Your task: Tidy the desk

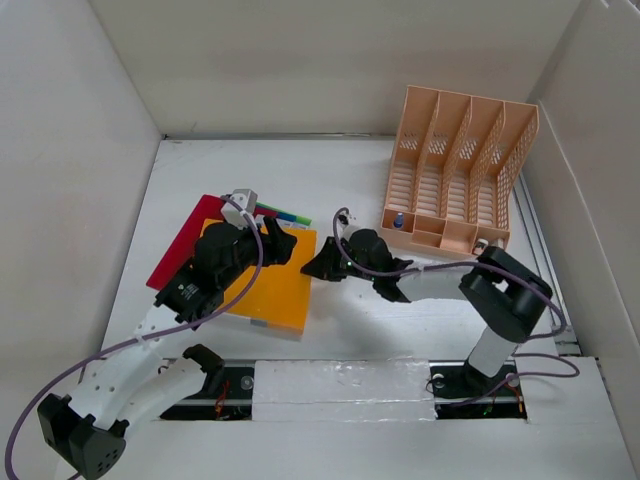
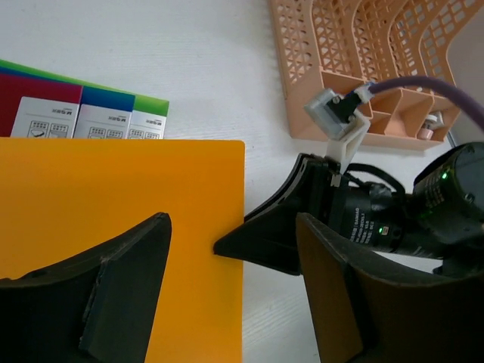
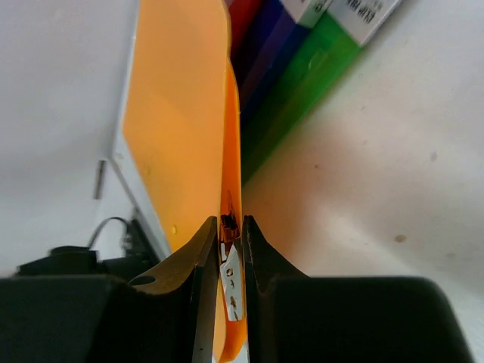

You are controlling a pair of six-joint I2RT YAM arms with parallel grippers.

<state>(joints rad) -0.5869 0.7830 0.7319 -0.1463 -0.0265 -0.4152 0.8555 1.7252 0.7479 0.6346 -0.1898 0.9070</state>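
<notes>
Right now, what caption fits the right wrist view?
Right gripper pinching the edge of the orange folder beside coloured folders on the white desk.

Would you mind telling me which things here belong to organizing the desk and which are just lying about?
Part of the job: desk; orange folder, pinched at its edge by the right end effector; red folder partly under it; file rack; left end effector, open above the orange folder.
Lying about: small blue-capped item in the rack's front compartment; taped strip at the near edge.
</notes>
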